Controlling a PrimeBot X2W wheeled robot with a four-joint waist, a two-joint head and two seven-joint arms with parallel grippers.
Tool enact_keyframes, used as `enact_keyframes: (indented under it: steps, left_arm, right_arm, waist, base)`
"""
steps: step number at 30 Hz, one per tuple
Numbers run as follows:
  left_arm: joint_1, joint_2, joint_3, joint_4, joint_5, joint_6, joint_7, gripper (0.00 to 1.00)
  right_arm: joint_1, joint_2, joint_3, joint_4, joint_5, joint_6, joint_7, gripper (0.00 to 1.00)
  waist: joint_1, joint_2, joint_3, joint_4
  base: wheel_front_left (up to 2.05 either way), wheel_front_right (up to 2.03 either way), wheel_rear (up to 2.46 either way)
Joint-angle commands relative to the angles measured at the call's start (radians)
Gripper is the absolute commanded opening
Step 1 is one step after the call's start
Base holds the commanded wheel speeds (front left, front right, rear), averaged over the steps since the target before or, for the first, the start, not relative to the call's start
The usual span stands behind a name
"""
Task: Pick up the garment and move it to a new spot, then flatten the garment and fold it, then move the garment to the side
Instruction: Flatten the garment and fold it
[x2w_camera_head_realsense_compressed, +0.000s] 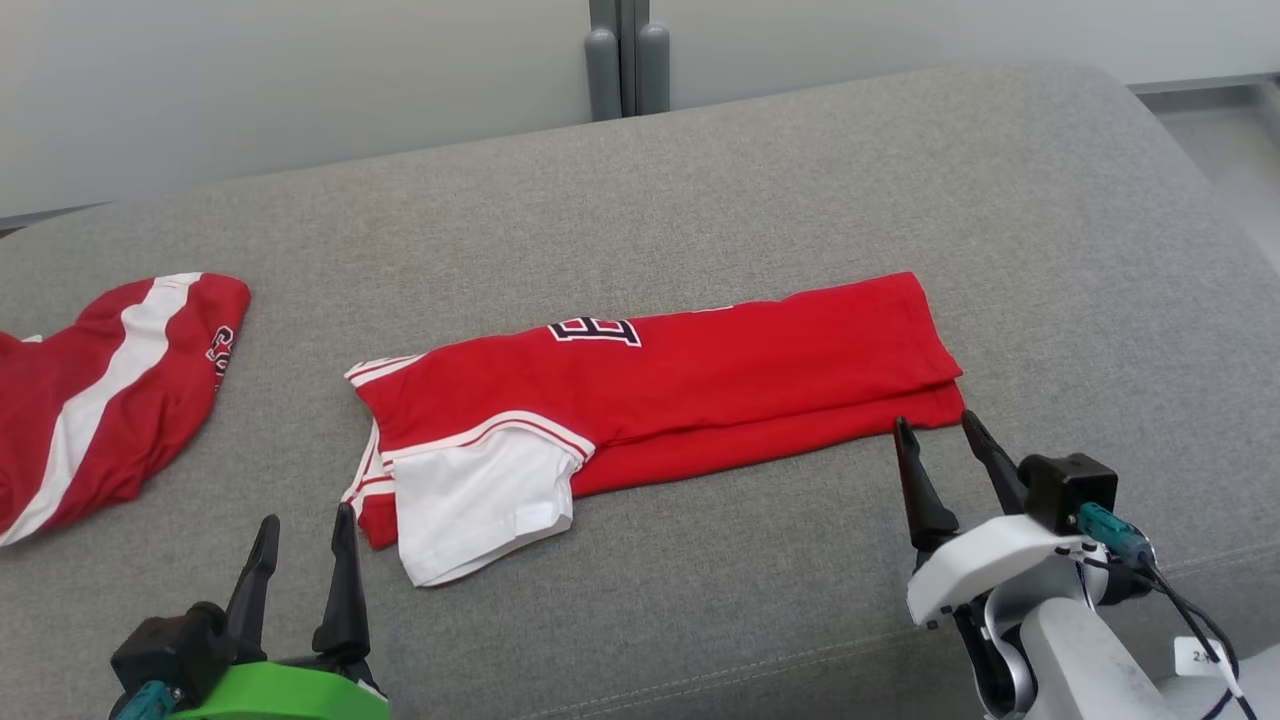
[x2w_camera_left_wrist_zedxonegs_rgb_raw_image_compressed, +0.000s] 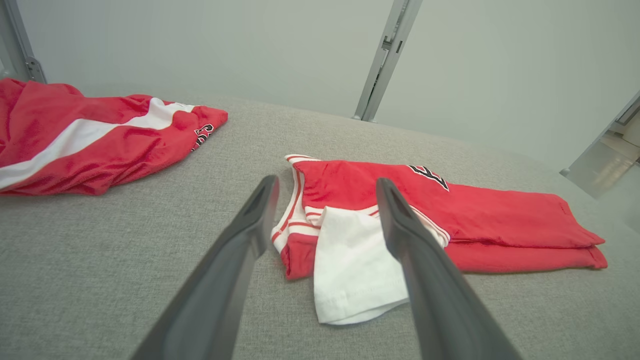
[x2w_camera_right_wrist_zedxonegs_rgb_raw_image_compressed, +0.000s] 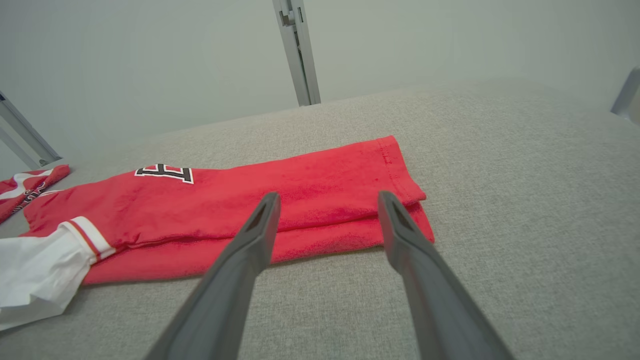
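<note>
On the grey cushion (x2w_camera_head_realsense_compressed: 700, 180) a red shirt (x2w_camera_head_realsense_compressed: 720, 390) lies flat near the middle, folded lengthwise into a long band that runs left to right, its upper layer set a little back from the lower one along the near edge. A white sleeve (x2w_camera_head_realsense_compressed: 480, 500) sticks out at its left end, toward the robot, and part of a black-and-white letter shows on the far edge. The left gripper (x2w_camera_head_realsense_compressed: 306, 515) sits just beside the shirt's near left corner, jaws spread wide and holding nothing. The right gripper (x2w_camera_head_realsense_compressed: 936, 420) is at the near right corner, its jaws also parted and empty, the tips right at the hem; I cannot tell whether they touch it. Well apart, at the cushion's left end, lies another red and white garment (x2w_camera_head_realsense_compressed: 100, 400), rumpled.
</note>
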Motion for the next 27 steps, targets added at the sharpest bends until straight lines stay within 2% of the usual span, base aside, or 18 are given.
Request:
enact_keyframes:
  steps: [1,13,27]
  left_arm:
    - [0.028,-0.012,0.013,-0.006,0.035,-0.01,-0.004,1.0]
    - [0.112,-0.117,0.102,-0.039,0.199,-0.071,-0.004,1.0]
    - [0.127,-0.188,0.183,-0.016,0.282,-0.144,-0.004,1.0]
  right_arm:
    - [0.038,-0.002,-0.013,-0.023,0.01,-0.001,-0.004,1.0]
    - [0.167,0.0,-0.049,-0.094,0.034,-0.001,-0.004,1.0]
    - [0.179,0.001,-0.032,-0.105,0.045,-0.001,-0.005,1.0]
  waist:
    - [0.0001,0.0,-0.028,0.009]
    - [0.0001,0.0,-0.066,0.023]
    - [0.0001,0.0,-0.061,0.026]
  base:
    - [0.0,0.0,0.0]
    - [0.0,0.0,0.0]
    - [0.0,0.0,0.0]
